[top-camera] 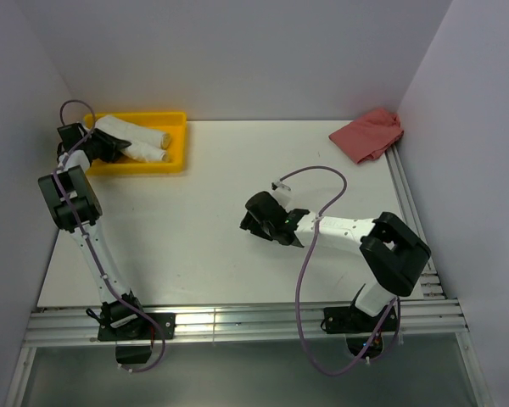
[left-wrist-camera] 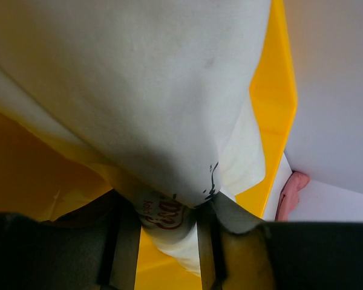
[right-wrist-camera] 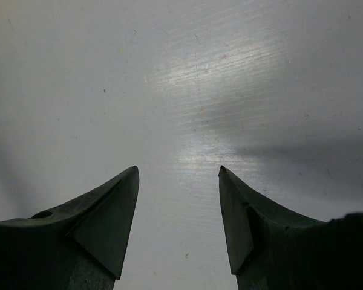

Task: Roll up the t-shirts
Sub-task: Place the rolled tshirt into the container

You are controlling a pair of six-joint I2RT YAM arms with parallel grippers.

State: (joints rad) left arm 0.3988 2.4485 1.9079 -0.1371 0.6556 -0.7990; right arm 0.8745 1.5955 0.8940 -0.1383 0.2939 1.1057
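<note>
Left pincer [left-wrist-camera: 160, 225] reaching into yellow tray [top-camera: 176, 161], gripping rolled t-shirt [left-wrist-camera: 139, 90], right pincer [right-wrist-camera: 178, 181] wide apart, empty

Two, maybe three t-shirts [top-camera: 141, 141]; one tray [top-camera: 175, 162]; one cloth [top-camera: 369, 134].

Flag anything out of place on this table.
One thing: the pink cloth lies crumpled in the far right corner, unrolled and far from the yellow tray that holds the rolled white t-shirts. Nothing looks spilled or damaged.
</note>
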